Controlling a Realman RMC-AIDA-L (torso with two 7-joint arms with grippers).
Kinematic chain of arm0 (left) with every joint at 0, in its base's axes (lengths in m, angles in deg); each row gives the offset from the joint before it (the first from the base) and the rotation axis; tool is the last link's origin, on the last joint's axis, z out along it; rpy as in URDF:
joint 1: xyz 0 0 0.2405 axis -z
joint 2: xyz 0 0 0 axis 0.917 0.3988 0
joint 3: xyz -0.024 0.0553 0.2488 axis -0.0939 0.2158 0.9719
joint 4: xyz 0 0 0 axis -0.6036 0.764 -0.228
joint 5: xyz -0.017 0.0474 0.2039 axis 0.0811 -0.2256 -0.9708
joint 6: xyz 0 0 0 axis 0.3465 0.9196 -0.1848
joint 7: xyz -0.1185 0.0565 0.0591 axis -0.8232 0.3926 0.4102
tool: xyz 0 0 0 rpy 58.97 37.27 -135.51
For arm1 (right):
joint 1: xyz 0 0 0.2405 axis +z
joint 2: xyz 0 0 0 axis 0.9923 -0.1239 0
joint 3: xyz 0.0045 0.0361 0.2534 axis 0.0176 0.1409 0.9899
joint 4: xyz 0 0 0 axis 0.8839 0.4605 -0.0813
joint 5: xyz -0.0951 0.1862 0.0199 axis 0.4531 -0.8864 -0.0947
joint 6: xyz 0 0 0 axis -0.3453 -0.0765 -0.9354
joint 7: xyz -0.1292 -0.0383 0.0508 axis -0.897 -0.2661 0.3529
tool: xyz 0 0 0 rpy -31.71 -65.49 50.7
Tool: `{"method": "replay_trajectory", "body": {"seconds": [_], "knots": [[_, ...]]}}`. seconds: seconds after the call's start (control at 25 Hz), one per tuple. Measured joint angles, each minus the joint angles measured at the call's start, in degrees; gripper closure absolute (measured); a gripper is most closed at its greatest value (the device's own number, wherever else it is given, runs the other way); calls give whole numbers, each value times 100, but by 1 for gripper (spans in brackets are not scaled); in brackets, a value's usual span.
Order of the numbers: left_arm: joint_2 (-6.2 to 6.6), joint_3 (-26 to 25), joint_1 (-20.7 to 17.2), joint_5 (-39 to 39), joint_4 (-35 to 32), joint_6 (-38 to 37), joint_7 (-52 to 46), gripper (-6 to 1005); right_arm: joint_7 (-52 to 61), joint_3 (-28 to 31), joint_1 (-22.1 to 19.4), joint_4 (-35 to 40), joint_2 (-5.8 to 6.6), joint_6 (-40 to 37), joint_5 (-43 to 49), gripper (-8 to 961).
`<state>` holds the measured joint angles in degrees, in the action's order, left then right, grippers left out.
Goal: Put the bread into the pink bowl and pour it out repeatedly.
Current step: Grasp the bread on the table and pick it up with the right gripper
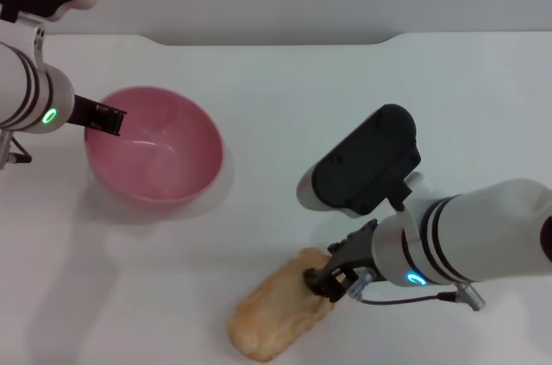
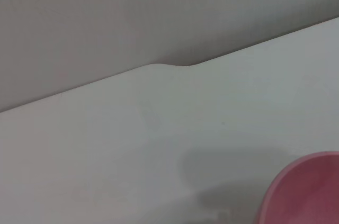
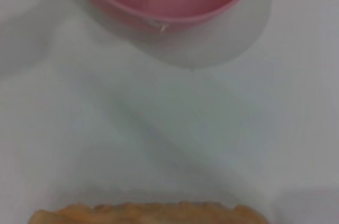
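The bread (image 1: 278,313) lay at the desk's (image 1: 345,106) near edge, the right tool (image 1: 332,283) apparently closing on its end. An end-only grip risked slippage. The left tool (image 1: 103,117) gripped the pink bowl (image 1: 155,147) rim.

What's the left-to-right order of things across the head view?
Left gripper at the bowl's left rim → pink bowl → bread → right gripper at the bread's right end. The bread is on the white table, the bowl held above it.
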<state>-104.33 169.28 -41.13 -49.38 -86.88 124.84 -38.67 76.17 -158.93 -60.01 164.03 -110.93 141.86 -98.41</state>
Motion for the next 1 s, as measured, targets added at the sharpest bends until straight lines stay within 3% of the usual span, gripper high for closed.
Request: {"method": "replay_trajectory", "body": {"seconds": [0.68, 1.0], "knots": [[0, 9, -50, -16, 0, 1, 31, 950, -30, -192, 80, 213, 9, 130, 275, 720], [-1, 9, -44, -14, 10, -30, 54, 950, -23, -190, 69, 618, 3, 233, 511, 778]]}}
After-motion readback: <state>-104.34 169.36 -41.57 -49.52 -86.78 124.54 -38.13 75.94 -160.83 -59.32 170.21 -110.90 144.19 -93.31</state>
